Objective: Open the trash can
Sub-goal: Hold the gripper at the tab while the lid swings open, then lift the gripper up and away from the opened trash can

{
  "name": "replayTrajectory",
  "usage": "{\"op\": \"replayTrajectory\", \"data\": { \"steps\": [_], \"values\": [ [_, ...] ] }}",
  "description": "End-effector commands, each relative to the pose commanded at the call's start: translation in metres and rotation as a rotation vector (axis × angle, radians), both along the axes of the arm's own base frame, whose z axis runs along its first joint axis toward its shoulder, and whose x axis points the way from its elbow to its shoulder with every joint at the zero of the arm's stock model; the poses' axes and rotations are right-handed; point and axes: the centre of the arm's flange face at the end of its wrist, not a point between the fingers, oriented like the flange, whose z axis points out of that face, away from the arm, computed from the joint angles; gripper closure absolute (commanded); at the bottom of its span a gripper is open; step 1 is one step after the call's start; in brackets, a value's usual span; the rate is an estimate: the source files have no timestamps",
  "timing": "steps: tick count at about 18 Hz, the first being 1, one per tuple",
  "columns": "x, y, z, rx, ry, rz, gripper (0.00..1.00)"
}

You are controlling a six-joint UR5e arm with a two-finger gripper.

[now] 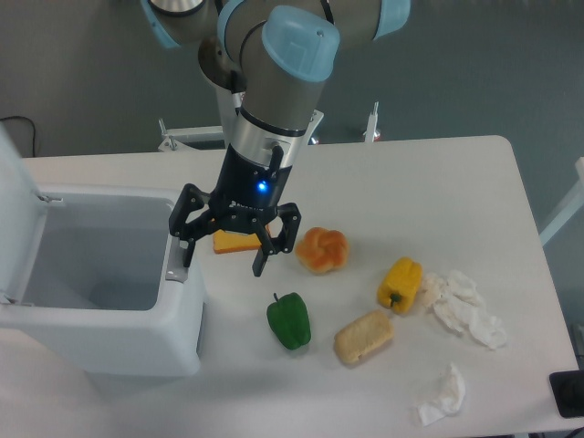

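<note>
The trash can [109,339] is a big white boxy bin at the left of the table. Its lid [16,210] stands swung up at the far left, and the hollow inside shows. A grey push tab [175,265] sits on the bin's right rim. My gripper [224,258] hangs just right of that rim, open with nothing between its fingers. One fingertip [186,256] is at the tab; whether it touches is unclear.
An orange cheese wedge [239,241] lies behind the gripper. To the right are a bun [322,250], a green pepper [289,320], a bread piece [363,337], a yellow pepper [401,283] and crumpled tissues [467,308]. Another tissue [443,396] lies near the front edge.
</note>
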Motion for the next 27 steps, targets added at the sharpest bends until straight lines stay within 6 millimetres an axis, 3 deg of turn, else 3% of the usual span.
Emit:
{"op": "replayTrajectory", "data": {
  "steps": [13, 23, 27],
  "values": [
    [0.0, 0.0, 0.001, 0.001, 0.001, 0.0, 0.0],
    [0.0, -0.002, 0.015, 0.019, 0.02, 0.003, 0.0],
    [-0.006, -0.001, 0.03, 0.036, 0.064, -0.014, 0.0]
  ]
}}
